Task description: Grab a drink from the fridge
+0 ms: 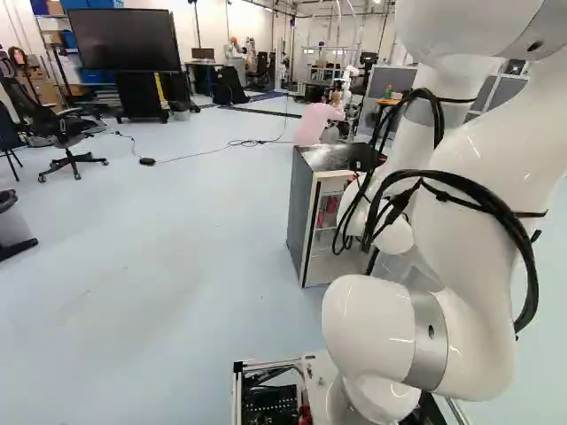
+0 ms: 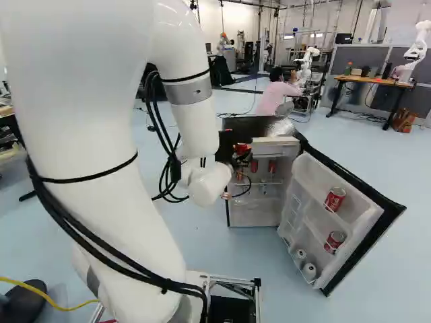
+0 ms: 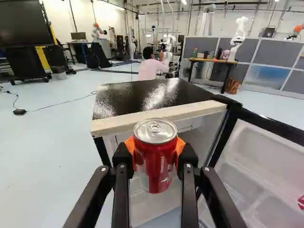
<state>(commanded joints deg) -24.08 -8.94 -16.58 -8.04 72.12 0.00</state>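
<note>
A red drink can (image 3: pixel 154 164) is pinched upright between the orange pads (image 3: pixel 180 146) of the black gripper (image 2: pixel 240 151), before the mouth of a small fridge (image 3: pixel 142 99). The fridge door (image 2: pixel 367 222) stands wide open, two red cans (image 2: pixel 335 199) on its shelves. Farther off, a wooden table (image 3: pixel 209 60) stands near grey partitions (image 3: pixel 278 51)

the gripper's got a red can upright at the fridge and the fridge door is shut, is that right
Not quite: the fridge door is wide open, as the right base view shows, not shut. The rest is right: the gripper holds a red can upright at the fridge.
</note>
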